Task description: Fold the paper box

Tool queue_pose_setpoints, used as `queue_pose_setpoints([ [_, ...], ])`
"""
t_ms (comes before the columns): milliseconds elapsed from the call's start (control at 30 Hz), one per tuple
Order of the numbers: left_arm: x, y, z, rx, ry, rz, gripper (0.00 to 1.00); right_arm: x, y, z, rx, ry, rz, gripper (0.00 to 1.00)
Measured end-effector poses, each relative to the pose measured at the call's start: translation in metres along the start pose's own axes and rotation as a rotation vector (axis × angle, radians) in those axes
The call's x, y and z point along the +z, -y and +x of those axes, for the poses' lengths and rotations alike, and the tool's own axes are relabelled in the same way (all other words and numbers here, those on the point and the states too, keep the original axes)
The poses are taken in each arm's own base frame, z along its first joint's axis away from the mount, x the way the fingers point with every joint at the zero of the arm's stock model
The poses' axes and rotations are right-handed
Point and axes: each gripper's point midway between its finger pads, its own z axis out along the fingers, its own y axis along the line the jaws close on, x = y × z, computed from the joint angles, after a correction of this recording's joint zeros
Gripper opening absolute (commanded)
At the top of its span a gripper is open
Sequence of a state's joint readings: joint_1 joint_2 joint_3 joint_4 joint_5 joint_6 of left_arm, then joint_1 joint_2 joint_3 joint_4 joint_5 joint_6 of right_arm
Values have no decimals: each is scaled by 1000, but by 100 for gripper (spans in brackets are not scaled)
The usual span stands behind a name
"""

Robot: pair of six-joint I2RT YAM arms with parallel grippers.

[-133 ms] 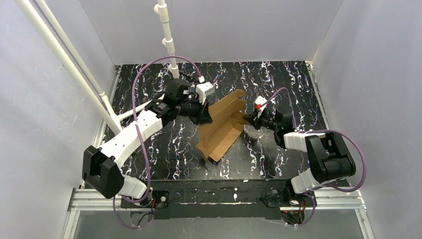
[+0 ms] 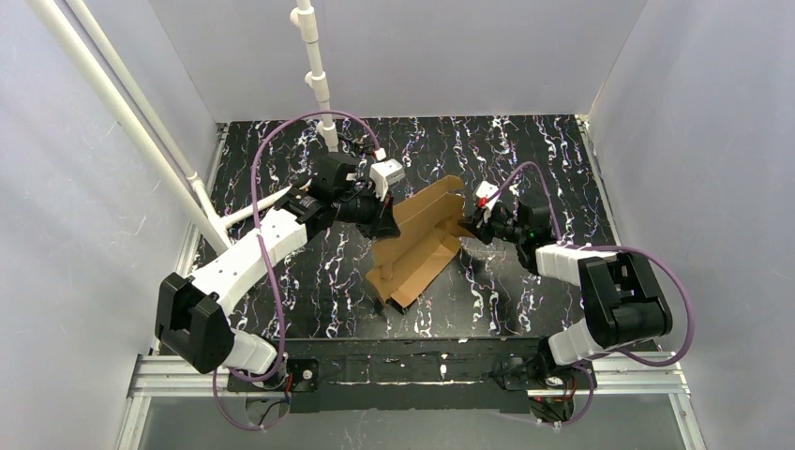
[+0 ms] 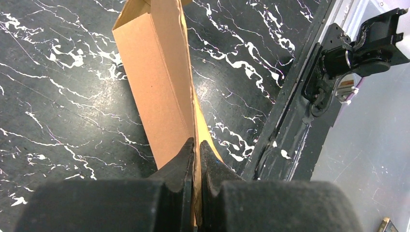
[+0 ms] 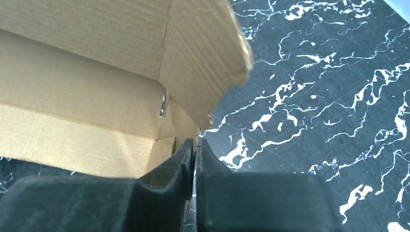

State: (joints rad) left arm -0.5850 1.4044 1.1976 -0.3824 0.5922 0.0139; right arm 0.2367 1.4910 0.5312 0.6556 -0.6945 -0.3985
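From above, the paper box (image 2: 417, 246) stands half-folded in the middle of the desk (image 2: 534, 150). Left wrist view: the left hand (image 3: 196, 145) is clamped on a wall's edge, a firm anchor. Right wrist view: the right hand (image 4: 195, 143) nearly meets at a corner flap; I cannot tell whether it grips, so check before creasing.

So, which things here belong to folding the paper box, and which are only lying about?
Belong to the job: paper box, left gripper pinching its edge, right gripper at its flap.
Only standing by: white pipes, black marbled table.
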Motion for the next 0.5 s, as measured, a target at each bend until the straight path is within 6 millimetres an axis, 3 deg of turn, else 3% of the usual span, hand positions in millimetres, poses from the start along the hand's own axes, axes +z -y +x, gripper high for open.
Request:
queue_pose_setpoints([
  [100, 0, 1, 1, -6, -2, 9, 0, -2, -3, 2, -14, -25, -21, 18],
  [233, 1, 4, 2, -10, -4, 23, 0, -3, -4, 5, -25, -58, -44, 29],
  [500, 1, 4, 3, -11, -6, 23, 0, -4, -6, 8, 4, -104, -67, 31],
])
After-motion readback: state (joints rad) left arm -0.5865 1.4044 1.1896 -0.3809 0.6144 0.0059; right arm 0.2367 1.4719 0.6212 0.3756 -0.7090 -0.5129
